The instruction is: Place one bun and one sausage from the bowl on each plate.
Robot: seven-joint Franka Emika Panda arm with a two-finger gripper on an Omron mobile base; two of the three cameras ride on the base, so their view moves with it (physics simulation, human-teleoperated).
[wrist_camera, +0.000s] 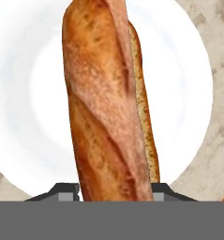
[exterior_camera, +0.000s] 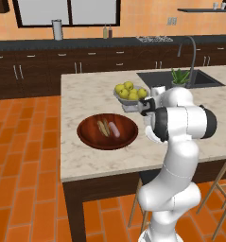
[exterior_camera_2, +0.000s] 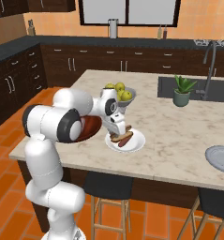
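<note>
My gripper (exterior_camera_2: pixel 119 131) is shut on a tan bun (wrist_camera: pixel 108 103), which hangs just above the white plate (exterior_camera_2: pixel 138 140). In the hand view the bun runs up the middle between the fingertips (wrist_camera: pixel 66 192), with the white plate (wrist_camera: pixel 188 84) right below it. A reddish sausage (exterior_camera_2: pixel 125 138) lies on that plate beside the bun. The dark red-brown bowl (exterior_camera: pixel 88 137) sits to the left and holds another bun (exterior_camera: pixel 103 127) and a pinkish sausage (exterior_camera: pixel 114 129). The grey plate (exterior_camera_2: pixel 221 158) lies at the counter's right end.
A grey bowl of yellow-green apples (exterior_camera: pixel 130 92) stands just behind the white plate. Farther right are a potted plant (exterior_camera_2: pixel 182 91), the sink (exterior_camera_2: pixel 212 89) and its faucet. Stools (exterior_camera_2: pixel 108 187) stand under the counter's near edge.
</note>
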